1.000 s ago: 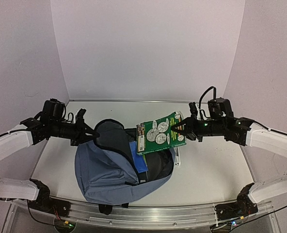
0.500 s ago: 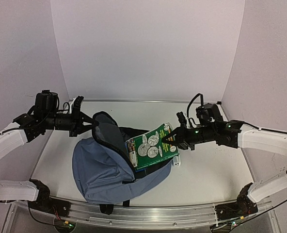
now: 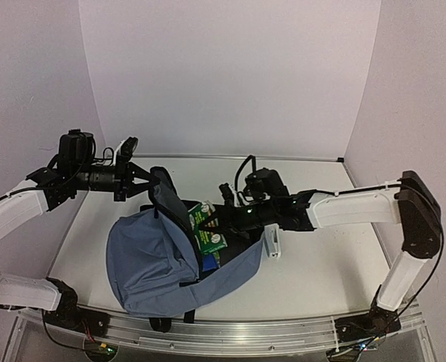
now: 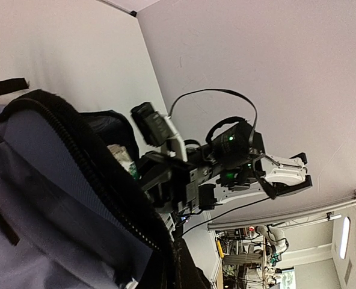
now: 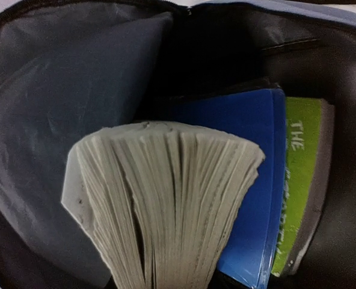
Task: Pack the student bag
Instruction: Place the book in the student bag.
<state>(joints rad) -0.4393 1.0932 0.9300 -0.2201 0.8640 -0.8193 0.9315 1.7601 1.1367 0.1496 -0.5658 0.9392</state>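
White arms [image 3: 351,209], black joints [image 3: 420,215], cables [image 3: 242,166]

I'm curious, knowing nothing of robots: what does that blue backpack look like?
The slate-blue fabric backpack lies on the table, its black-lined mouth open toward the right. The left jaws pinch its zip rim, holding the flap up. Inside sit a blue notebook and a lime-green book; the right jaws reach in with a thick book.
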